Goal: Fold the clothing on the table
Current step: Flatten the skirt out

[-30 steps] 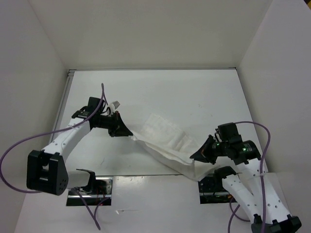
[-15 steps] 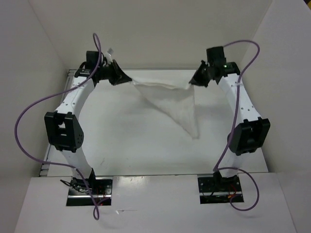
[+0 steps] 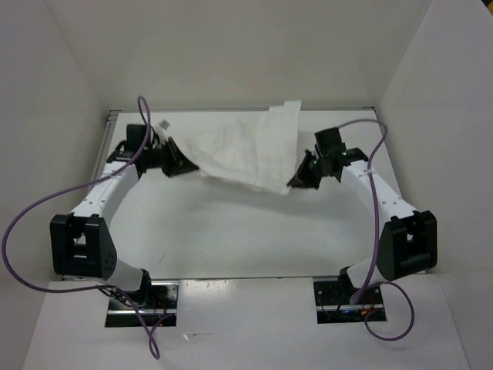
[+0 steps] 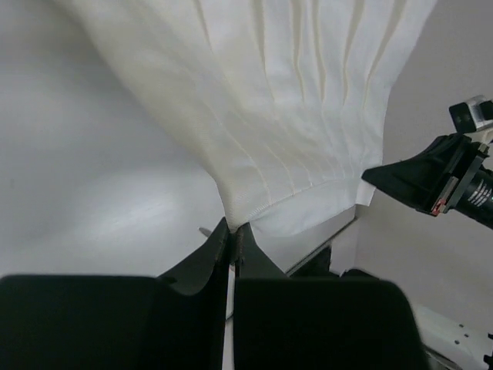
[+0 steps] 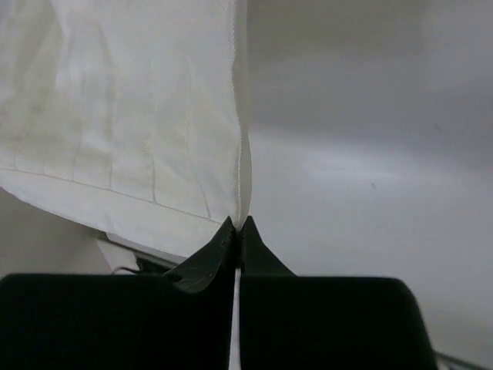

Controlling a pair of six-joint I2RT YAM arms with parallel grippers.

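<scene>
From above we cannot tell how much of the clothing [image 3: 243, 150] rests on the table [image 3: 231, 231] and how much hangs clear — white on white hides the line. Both wrist views cut it off at their upper edge, and the pinched bits vanish between the jaws.

We count one piece of clothing, two arms and two grippers. The clothing is thin and plain white, with faint straight creases and a stitched hem. It spreads as a slack sheet over the 12 o'clock part of the table, one corner poking up at 1 o'clock against the back wall [image 3: 231, 54].

The left gripper [image 3: 192, 165], at the end of the left arm [image 3: 100, 198], is clamped on the clothing's edge at 9 o'clock. The right gripper [image 3: 293, 185], on the right arm [image 3: 381, 198], is clamped on the corner at 4 o'clock. On each the jaws nearly meet, with only fabric between them.
</scene>
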